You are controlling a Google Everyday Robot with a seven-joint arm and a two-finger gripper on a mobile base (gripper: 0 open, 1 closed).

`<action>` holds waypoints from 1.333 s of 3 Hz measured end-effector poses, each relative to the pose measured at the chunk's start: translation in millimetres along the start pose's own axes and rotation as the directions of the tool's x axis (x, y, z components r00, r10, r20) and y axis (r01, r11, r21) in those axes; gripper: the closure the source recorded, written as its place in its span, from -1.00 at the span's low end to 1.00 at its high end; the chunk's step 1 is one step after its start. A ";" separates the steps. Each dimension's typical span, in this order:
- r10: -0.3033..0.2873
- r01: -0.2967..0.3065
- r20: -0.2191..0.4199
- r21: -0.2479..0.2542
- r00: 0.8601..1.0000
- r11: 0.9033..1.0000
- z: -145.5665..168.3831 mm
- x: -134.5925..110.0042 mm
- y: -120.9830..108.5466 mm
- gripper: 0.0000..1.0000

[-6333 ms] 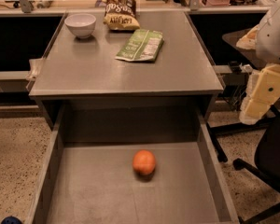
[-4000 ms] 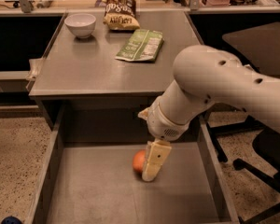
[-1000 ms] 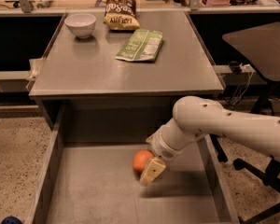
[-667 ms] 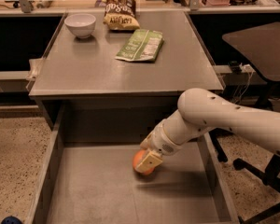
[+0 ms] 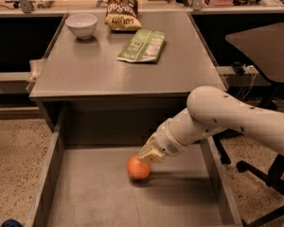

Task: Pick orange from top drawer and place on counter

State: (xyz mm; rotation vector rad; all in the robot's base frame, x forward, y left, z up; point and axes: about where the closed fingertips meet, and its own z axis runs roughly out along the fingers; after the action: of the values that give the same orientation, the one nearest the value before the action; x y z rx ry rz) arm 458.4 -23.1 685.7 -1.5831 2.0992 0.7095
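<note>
Clutter sits at the far end of the grey surface (image 5: 94, 72): a white bowl (image 5: 82, 25) at the back left, a brown chip bag (image 5: 122, 17) just right of it, and a green packet (image 5: 143, 46) lying flat nearer the middle, all three well apart from where I work. My white arm (image 5: 227, 119) reaches in from the right, crossing above the right wall of the top drawer (image 5: 92, 197), and it covers part of the drawer's back right corner. The surface's front edge runs above and behind the pulled-out drawer.

The orange (image 5: 138, 168) lies on the drawer's flat bottom, about midway between the side walls and toward the back. My end effector (image 5: 150, 155) is down inside the drawer, tilted toward the lower left, its tan tip touching the orange's upper right side. It is not gripping the fruit, but I cannot tell whether it is wide or narrow.

The drawer bottom is grey and matte, with a soft shadow beneath the arm. Speckled floor (image 5: 14, 160) shows on the left of the drawer, a dark side table (image 5: 262, 48) stands to the right of the surface, and an office chair's base (image 5: 270, 174) stands below it
</note>
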 end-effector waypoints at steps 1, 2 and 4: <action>-0.005 0.004 0.014 0.052 1.000 0.999 -25.6 -1.7 -3.9 -0.28; -0.005 0.004 0.014 0.053 1.000 0.999 -26.2 -1.6 -3.8 -0.75; -0.104 0.114 -0.104 0.097 0.989 0.989 -7.2 0.9 -1.3 -1.00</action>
State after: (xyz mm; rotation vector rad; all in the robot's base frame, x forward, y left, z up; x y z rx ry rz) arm 459.2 -28.5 690.6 -1.6921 2.0637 0.4869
